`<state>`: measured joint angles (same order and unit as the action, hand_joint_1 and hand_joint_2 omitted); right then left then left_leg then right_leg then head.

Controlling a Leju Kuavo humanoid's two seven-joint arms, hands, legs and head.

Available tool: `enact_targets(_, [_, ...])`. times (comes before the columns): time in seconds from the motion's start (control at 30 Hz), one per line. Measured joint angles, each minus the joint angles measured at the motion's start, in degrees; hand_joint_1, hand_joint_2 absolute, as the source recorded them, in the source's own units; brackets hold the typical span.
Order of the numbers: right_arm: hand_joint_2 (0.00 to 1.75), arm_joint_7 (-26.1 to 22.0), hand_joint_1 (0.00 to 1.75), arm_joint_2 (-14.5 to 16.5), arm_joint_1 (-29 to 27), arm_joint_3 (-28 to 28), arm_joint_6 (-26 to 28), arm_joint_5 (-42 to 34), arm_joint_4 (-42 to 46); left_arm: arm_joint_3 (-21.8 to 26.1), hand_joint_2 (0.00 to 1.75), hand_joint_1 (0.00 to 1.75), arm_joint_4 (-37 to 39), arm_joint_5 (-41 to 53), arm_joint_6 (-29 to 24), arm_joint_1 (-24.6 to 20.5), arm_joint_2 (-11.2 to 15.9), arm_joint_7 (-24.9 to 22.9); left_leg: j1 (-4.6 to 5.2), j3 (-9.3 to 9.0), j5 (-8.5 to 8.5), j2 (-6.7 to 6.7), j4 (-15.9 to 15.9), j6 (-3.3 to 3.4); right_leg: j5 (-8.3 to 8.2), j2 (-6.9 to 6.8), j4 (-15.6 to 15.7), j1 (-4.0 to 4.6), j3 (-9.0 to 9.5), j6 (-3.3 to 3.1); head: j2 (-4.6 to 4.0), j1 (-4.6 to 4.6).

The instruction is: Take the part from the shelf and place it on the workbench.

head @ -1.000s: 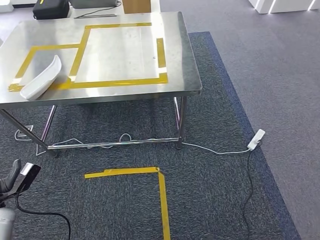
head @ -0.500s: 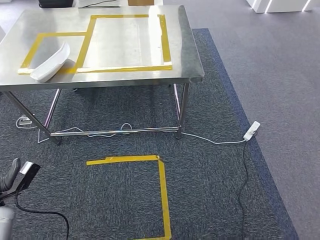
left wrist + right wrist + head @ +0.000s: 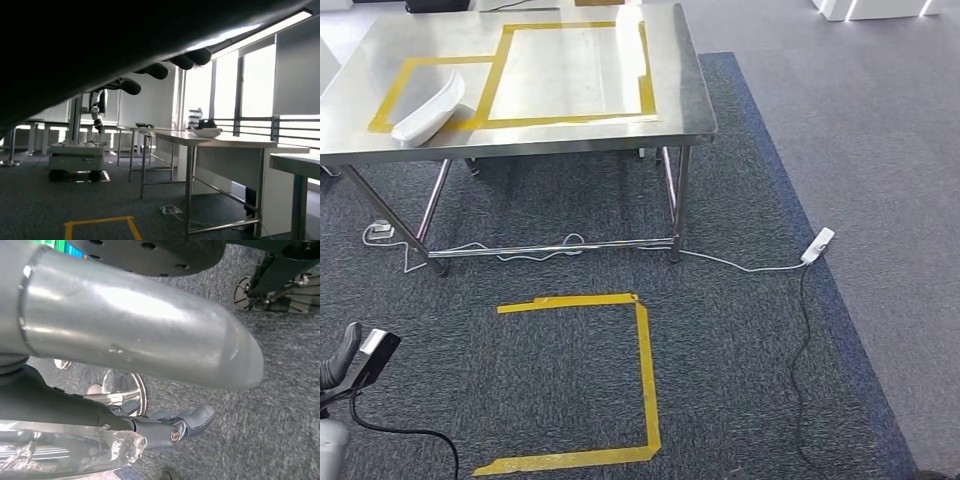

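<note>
Nearest, the left hand [image 3: 346, 358] is seen low at the side, fingers [image 3: 182, 61] stretched out and apart, nothing held. The right hand [image 3: 177, 426] is caught close over the carpet beside a crumpled clear film [image 3: 71, 452]; whether anything is gripped there cannot be told. Ahead, a tape box [image 3: 646, 370] is marked on the floor, and it is judged the standing spot: the feet should be squared inside it before any reach is made. Beyond it, a cable [image 3: 743, 266] is trailed under the workbench [image 3: 682, 90] and should be stepped clear of. Furthest off, a white part [image 3: 429, 103] is found lying on the bench's left end, across the yellow outline.
</note>
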<state>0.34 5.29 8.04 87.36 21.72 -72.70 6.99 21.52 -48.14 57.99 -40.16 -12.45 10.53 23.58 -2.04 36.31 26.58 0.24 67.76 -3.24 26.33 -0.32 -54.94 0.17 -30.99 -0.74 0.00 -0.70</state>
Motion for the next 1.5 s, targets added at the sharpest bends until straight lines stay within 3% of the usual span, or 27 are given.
enact_targets(0.07, [0.00,-0.05,0.00,-0.17,0.08,0.00,-0.03,-0.14,-0.03,-0.01,0.00,0.00,0.01,0.16,-0.01,-0.08,-0.10,-0.12,-0.16,-5.05,0.21,-0.22,-7.49,-0.12,-0.25,0.02,-0.83,-0.04,-0.90,0.69,0.00,-0.08])
enact_targets(0.13, [0.00,-0.10,0.00,-0.34,0.17,0.00,-0.06,-0.26,-0.07,-0.02,0.00,0.00,0.01,0.20,-0.01,-0.10,-0.24,-0.13,0.00,-6.68,1.46,-0.51,-10.81,0.69,-0.43,0.11,-1.54,0.11,-1.78,1.00,0.00,-0.05])
enact_targets(0.2, [0.00,-0.10,0.00,-0.43,0.07,0.00,-0.07,-0.30,-0.07,-0.02,0.00,0.00,0.01,0.22,-0.02,0.01,-0.33,-0.13,0.03,-6.42,1.59,-0.52,-11.20,1.48,-0.75,0.20,-1.73,0.17,-2.41,0.18,0.00,0.15])
enact_targets(0.37, [0.00,-0.10,0.00,-0.57,0.02,0.00,-0.07,-0.31,-0.07,-0.02,0.00,0.00,0.01,0.23,-0.02,0.06,-0.61,-0.13,0.54,-6.00,1.01,-0.50,-11.20,2.59,-1.87,0.22,-1.43,0.11,-2.98,-3.01,0.00,0.37])
enact_targets(0.4, [0.00,-0.10,0.00,-0.57,0.03,0.00,-0.08,-0.31,-0.07,-0.02,0.00,0.00,0.01,0.23,-0.02,0.06,-0.66,-0.13,0.67,-5.84,0.88,-0.49,-11.19,2.79,-2.09,0.22,-1.43,0.06,-2.99,-3.46,0.00,0.37])
enact_targets(0.47, [0.00,-0.10,0.00,-0.57,-0.01,0.00,-0.07,-0.31,-0.07,-0.02,0.00,0.00,0.01,0.24,-0.02,0.06,-0.69,-0.13,0.91,-5.53,0.66,-0.48,-11.16,3.13,-2.48,0.22,-1.43,-0.11,-3.07,-3.62,0.00,0.36])
enact_targets(0.57, [0.00,-0.13,0.00,-0.57,-0.04,0.00,-0.10,-0.38,-0.07,-0.02,0.00,0.00,0.01,0.30,-0.02,0.05,-0.72,-0.12,1.22,-5.31,0.51,-0.45,-11.13,3.37,-2.74,0.21,-1.41,-0.38,-3.29,-3.23,0.00,0.35])
enact_targets(0.63, [0.00,-0.22,0.00,-0.57,-0.02,0.00,-0.15,-0.46,-0.07,-0.02,0.00,0.00,0.01,0.55,-0.02,0.02,-0.74,-0.14,1.39,-5.25,0.47,-0.43,-11.11,3.42,-2.79,0.21,-1.36,-0.57,-3.34,-2.46,0.00,0.35])
enact_targets(0.67, [0.00,-0.29,0.00,-0.58,-0.02,0.00,-0.17,-0.52,-0.07,-0.02,0.00,0.00,0.01,0.67,-0.02,-0.01,-0.77,-0.16,1.47,-5.19,0.46,-0.42,-11.09,3.44,-2.80,0.21,-1.27,-0.72,-3.35,-1.57,0.00,0.34])
enact_targets(0.77, [0.00,-0.49,0.00,-0.62,-0.02,0.00,-0.23,-0.77,-0.07,-0.02,0.00,0.00,0.01,0.79,-0.02,-0.17,-0.82,-0.32,1.65,-4.92,0.38,-0.40,-11.00,3.56,-2.83,0.22,-0.93,-1.21,-3.40,2.34,0.00,0.32])
enact_targets(0.8, [0.00,-0.54,0.00,-0.62,-0.03,0.00,-0.27,-0.85,-0.07,-0.02,0.00,0.00,0.01,0.79,-0.02,-0.23,-0.84,-0.39,1.67,-4.86,0.34,-0.39,-10.98,3.60,-2.83,0.22,-0.89,-1.30,-3.45,3.07,0.00,0.31])
enact_targets(0.83, [0.00,-0.57,0.00,-0.62,-0.03,0.00,-0.31,-0.92,-0.07,-0.02,0.00,0.00,0.01,0.80,-0.02,-0.28,-0.85,-0.45,1.67,-4.83,0.32,-0.39,-10.98,3.62,-2.84,0.23,-0.90,-1.32,-3.51,3.31,0.00,0.30])
enact_targets(1.2, [0.00,-0.69,0.00,-1.00,-0.02,0.00,-0.69,-1.36,-0.07,-0.52,0.00,0.00,0.29,0.45,1.15,-1.23,-0.94,-0.87,1.68,-4.53,-0.03,-0.40,-10.89,3.17,-2.94,0.25,-1.47,-1.32,-4.10,3.15,0.00,0.28])
enact_targets(1.33, [0.00,-0.69,0.00,-1.11,-0.01,0.00,-0.96,-1.43,-0.07,-1.04,0.00,0.00,1.22,-0.40,1.61,-2.49,-0.80,-0.96,1.66,-4.45,-0.82,-0.36,-11.29,4.14,-3.29,0.19,-1.27,-1.49,-4.28,3.78,0.00,0.26])
enact_targets(1.4, [0.00,-0.68,0.00,-1.25,-0.02,0.00,-1.00,-1.44,-0.07,-1.29,0.00,0.00,1.69,-0.56,1.61,-3.26,-0.84,-0.97,1.33,-4.42,-1.74,-0.18,-12.21,4.59,-0.93,0.23,-3.85,-1.36,-5.52,3.91,0.00,0.39])
enact_targets(1.5, [0.00,-0.67,0.00,-1.46,-0.08,0.00,-1.04,-1.44,-0.07,-1.75,0.00,0.00,2.55,-0.92,1.59,-3.83,-0.98,-1.06,1.21,-3.58,-2.41,-0.01,-12.43,4.64,5.56,0.29,-14.77,-1.35,-9.55,3.88,0.00,0.58])
